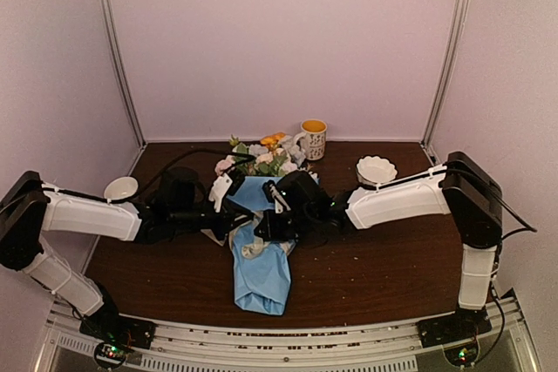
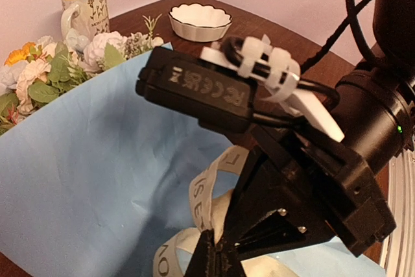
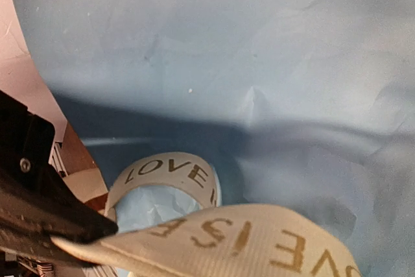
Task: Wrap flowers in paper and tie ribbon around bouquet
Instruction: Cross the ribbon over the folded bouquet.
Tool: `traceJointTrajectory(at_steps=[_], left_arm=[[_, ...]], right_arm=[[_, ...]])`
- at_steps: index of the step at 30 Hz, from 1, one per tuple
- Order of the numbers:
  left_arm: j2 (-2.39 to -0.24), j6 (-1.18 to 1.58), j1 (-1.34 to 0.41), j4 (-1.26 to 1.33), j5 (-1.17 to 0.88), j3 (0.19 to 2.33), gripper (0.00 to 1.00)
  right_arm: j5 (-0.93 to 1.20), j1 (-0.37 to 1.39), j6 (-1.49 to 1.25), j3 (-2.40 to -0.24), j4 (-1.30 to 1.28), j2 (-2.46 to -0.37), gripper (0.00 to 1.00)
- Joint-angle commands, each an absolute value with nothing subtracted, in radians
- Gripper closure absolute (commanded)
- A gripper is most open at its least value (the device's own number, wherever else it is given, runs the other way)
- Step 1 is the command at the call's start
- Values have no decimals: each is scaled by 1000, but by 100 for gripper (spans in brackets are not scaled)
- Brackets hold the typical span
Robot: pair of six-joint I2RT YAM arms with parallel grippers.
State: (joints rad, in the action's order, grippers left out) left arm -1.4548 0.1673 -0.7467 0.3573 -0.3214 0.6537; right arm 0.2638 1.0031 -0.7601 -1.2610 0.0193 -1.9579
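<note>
The bouquet lies mid-table: flowers [image 1: 261,156] at the far end, light blue paper [image 1: 261,280] wrapped round the stems. Both grippers meet over its middle. My left gripper [image 1: 237,226] is shut on the cream lettered ribbon [image 1: 253,249]; in the left wrist view its dark tips [image 2: 211,261] pinch the ribbon [image 2: 201,192], which loops up from them. My right gripper [image 1: 261,231] tapers to a shut point [image 2: 228,241] on the same ribbon beside them. In the right wrist view the ribbon [image 3: 246,238] crosses the foreground over the paper [image 3: 227,50] and runs across the tip of the right gripper's dark finger.
A mug [image 1: 313,138] with an orange inside stands behind the flowers by the back wall. One white bowl [image 1: 376,169] sits at the back right and another [image 1: 120,187] at the left. Booth walls close in the table on three sides.
</note>
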Motion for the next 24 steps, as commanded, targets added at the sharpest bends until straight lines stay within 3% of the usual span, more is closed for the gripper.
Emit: traceJointTrajectory(at_steps=[1, 5, 16, 24], left_arm=[[-1472, 180, -739, 429, -358, 650, 100], [-1482, 183, -739, 434, -370, 638, 100], [-1531, 166, -742, 393, -340, 629, 100], [-1525, 149, -742, 320, -335, 642, 100]], right_arm=[[211, 997, -841, -1317, 7, -1988, 100], [184, 998, -867, -1308, 1, -1982, 100], [295, 1000, -931, -1206, 53, -1840, 73], [321, 949, -872, -1125, -40, -1644, 69]])
